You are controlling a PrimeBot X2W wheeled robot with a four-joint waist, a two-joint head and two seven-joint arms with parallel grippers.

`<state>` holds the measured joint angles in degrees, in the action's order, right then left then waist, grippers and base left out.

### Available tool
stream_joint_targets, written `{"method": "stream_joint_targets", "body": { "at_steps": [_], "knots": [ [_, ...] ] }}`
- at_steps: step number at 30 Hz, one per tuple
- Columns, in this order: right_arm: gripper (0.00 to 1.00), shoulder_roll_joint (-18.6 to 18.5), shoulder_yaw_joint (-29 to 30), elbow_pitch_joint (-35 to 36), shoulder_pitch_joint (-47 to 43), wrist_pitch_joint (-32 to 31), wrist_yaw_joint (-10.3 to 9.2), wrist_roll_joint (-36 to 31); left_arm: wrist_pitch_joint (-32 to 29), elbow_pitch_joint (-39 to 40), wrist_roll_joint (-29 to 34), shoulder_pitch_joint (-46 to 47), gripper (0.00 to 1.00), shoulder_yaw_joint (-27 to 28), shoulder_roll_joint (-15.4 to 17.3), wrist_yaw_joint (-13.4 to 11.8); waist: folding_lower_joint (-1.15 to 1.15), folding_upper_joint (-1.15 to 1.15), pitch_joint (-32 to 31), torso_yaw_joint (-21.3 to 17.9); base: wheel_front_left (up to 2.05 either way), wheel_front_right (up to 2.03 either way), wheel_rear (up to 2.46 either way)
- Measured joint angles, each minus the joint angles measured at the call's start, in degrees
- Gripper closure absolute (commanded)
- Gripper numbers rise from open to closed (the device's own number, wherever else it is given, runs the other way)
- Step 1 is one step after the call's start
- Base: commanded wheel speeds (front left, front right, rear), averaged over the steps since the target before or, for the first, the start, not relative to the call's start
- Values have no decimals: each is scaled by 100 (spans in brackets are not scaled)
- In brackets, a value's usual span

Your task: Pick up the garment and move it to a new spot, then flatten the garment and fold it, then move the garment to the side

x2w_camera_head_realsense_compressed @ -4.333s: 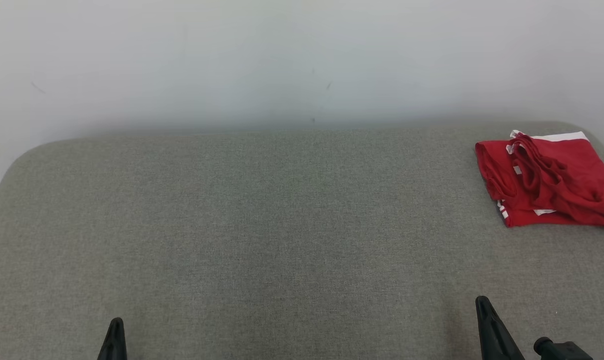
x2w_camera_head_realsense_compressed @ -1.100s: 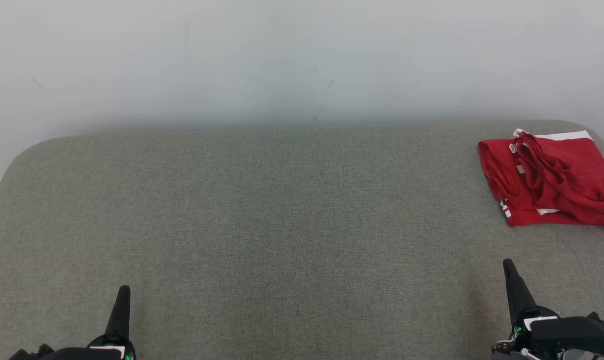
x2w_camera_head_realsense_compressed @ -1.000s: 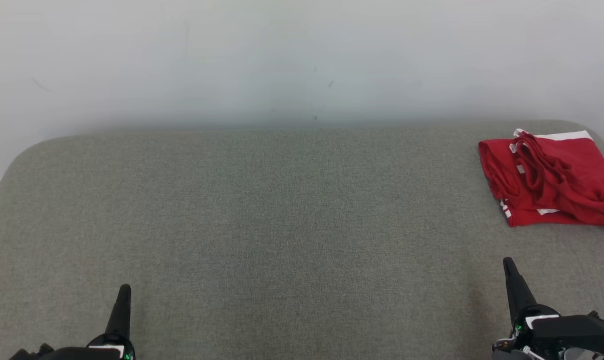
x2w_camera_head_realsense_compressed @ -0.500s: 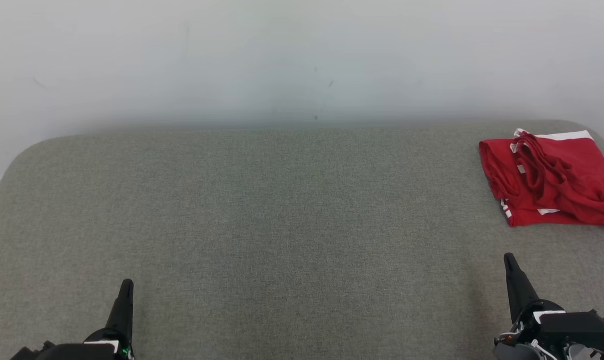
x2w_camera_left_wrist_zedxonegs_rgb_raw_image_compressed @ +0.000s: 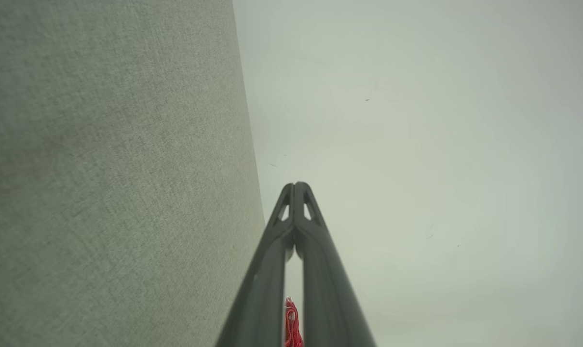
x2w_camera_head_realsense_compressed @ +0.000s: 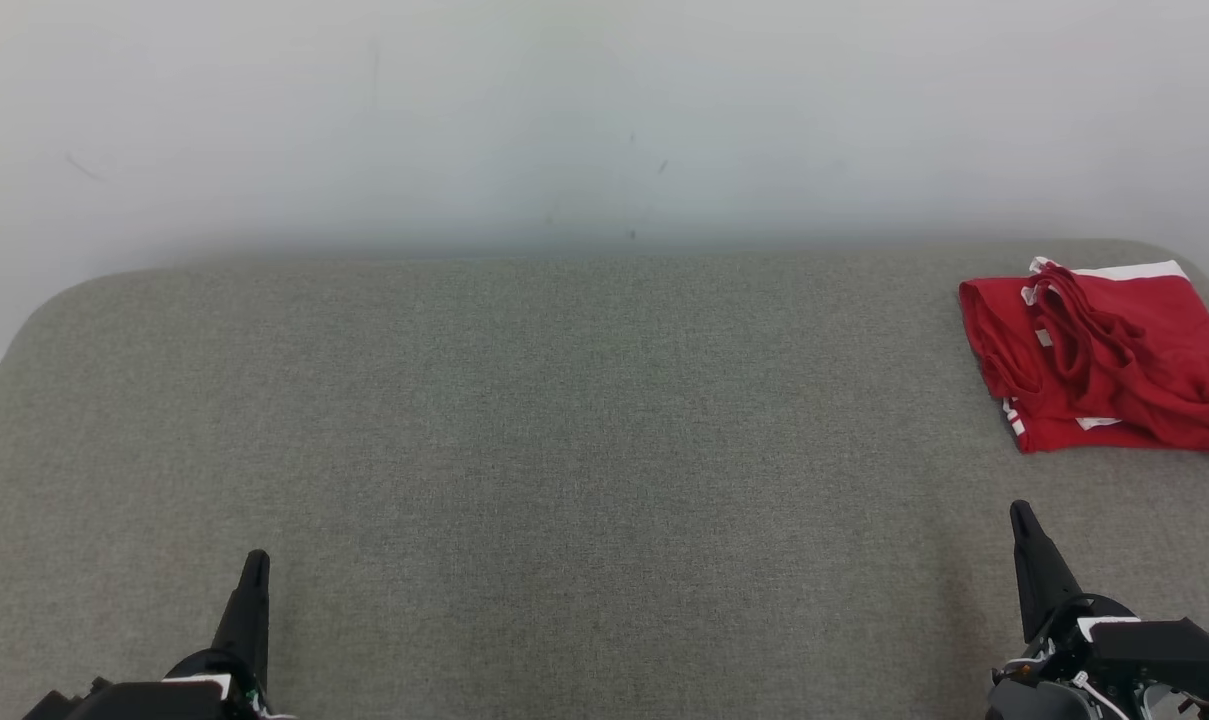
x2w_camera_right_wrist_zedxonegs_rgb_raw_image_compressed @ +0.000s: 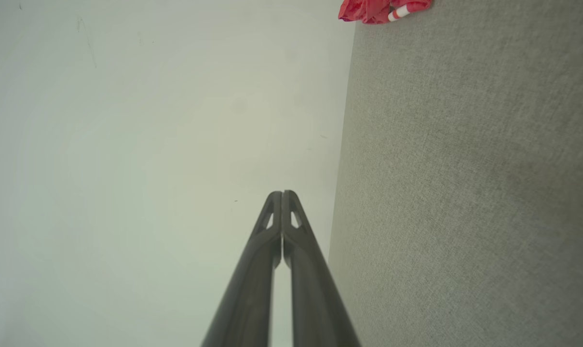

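The red tank top (x2w_camera_head_realsense_compressed: pixel 1099 365) is lying loosely folded at the far right of the grey cushion (x2w_camera_head_realsense_compressed: pixel 584 420), looking light and floppy; I'd be pinching its bunched near edge. The left gripper (x2w_camera_head_realsense_compressed: pixel 255 558) and right gripper (x2w_camera_head_realsense_compressed: pixel 1020 510) are sitting closed, empty.

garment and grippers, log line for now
garment: loosely folded, far right on grey surface | left gripper: shut | right gripper: shut, short of garment
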<state>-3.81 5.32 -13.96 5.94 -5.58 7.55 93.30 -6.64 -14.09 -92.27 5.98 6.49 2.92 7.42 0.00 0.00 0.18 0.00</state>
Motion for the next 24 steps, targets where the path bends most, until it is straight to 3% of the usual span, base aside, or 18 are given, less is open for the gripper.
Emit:
{"method": "stream_joint_targets", "body": {
  "at_steps": [24],
  "knots": [
    [100, 24, 33, -4, 3, -29, 0, -11, 0, 0, -1, 3, 100, -1, -1, 0, -1, 0, 0, 0, 0, 0, 0]
  ]
}}
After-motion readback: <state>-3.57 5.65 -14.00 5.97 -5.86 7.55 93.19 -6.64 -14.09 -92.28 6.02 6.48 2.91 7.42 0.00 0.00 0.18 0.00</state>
